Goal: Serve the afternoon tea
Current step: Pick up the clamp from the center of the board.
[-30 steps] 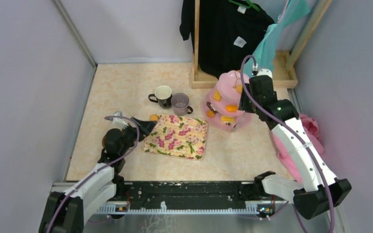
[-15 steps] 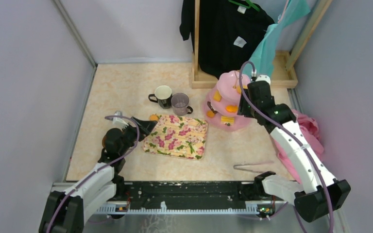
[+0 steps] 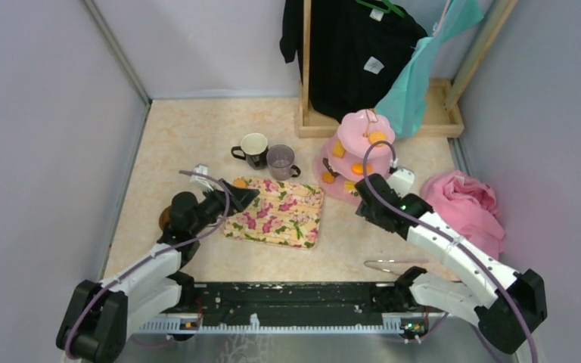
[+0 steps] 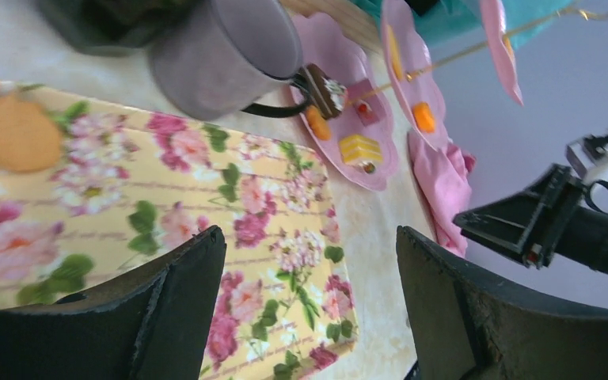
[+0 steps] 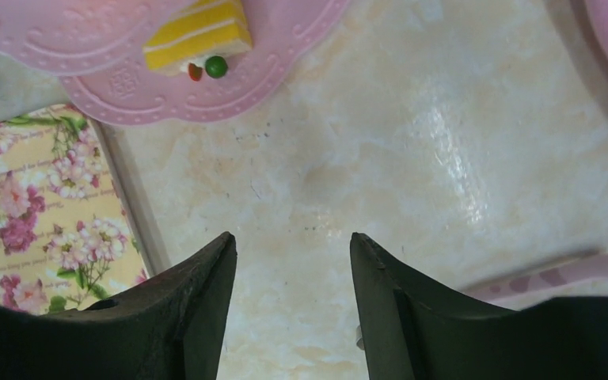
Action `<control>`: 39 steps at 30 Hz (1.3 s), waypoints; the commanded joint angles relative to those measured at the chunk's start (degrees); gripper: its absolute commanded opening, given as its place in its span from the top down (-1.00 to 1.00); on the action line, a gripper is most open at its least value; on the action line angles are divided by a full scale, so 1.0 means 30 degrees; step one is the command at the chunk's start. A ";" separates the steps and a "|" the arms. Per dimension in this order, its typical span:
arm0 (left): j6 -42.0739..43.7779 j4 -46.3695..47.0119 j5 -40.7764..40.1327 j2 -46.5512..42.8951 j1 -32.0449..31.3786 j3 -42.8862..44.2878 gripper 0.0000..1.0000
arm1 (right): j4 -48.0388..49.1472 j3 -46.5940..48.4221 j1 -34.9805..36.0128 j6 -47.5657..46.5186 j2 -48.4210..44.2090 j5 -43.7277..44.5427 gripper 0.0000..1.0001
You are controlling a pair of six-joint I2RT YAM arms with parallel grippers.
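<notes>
The pink three-tier stand [image 3: 346,186] stands right of centre with orange, yellow and brown snacks on its tiers. A yellow cake slice [image 5: 198,36] lies on its bottom plate [image 5: 229,91]. The black mug [image 3: 253,149] and the smoky mug [image 3: 280,160] stand behind the flower-patterned tray [image 3: 276,213]. One orange snack [image 3: 240,182] lies on the tray's far left corner, also in the left wrist view [image 4: 12,133]. My left gripper [image 3: 243,198] is open and empty over that corner. My right gripper [image 3: 362,206] is open and empty, low over the table in front of the stand. One brown coaster [image 3: 164,219] shows beside my left arm.
A pink cloth [image 3: 465,203] lies to the right of my right arm. Pink tongs [image 3: 393,264] lie near the front edge, also in the right wrist view [image 5: 554,273]. A wooden clothes rack [image 3: 363,53] with dark and teal garments stands at the back.
My right arm has dropped from the stand's upper tiers to the table in front of the stand. My left gripper has moved a little right over the tray corner.
</notes>
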 commanded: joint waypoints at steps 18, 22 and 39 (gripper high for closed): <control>0.5332 0.0511 0.2466 0.3927 -0.5460 0.2784 -0.67 | -0.6160 -0.3373 0.5776 1.7214 0.1417 -0.0394 0.06; 0.5282 0.0569 0.2298 0.3944 -0.5574 0.2703 -0.66 | -0.6261 -0.3789 0.6458 1.7969 0.1180 -0.0767 0.07; 0.5243 0.0586 0.1782 0.3971 -0.5568 0.2400 -0.66 | -0.4545 -0.5449 0.6610 1.8067 0.1059 0.0303 0.51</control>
